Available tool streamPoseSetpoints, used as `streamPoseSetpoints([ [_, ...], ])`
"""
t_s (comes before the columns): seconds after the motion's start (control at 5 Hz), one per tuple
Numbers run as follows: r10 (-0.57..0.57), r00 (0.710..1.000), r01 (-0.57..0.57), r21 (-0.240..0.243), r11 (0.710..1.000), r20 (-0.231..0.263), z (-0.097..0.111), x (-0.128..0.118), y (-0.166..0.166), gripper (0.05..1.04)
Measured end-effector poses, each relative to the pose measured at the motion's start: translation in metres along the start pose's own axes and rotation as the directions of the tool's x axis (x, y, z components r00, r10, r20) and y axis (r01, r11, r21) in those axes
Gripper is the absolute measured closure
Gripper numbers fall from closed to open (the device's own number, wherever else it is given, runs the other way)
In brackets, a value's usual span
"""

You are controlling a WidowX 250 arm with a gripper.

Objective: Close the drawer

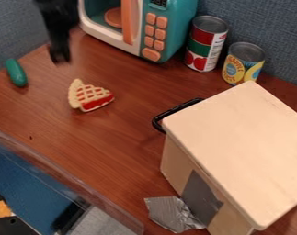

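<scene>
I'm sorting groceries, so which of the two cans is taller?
The red-and-green can, next to the microwave; the yellow-and-blue one is shorter.

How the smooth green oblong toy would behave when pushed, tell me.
The green toy would probably roll sideways, since it lies on its long, rounded side. Its smooth surface may prove slippery. It is likely stiff rather than floppy, showing no sag or crease on the brown wooden tabletop.

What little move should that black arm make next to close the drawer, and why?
I'd probably bring the black gripper toward the curved black handle on the pale wooden cabinet: it hangs beyond the lattice-topped toy pie slice, away from the handle it likely needs to push.
</scene>
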State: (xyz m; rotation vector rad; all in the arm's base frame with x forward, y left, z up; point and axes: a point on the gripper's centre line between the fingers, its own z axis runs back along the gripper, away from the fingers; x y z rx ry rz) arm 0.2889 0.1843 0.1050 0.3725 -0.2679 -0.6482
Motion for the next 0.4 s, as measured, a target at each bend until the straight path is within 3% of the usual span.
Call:
streamPoseSetpoints([
  [0.2, 0.198, 0.975, -0.204, -0.061, 0.977, -0.097, 0.049, -0.017, 0.016, 0.083],
  [0.4, 0.197, 0.967, -0.218, -0.125, 0.968, -0.162, 0.08, -0.037, 0.023, 0.083],
])
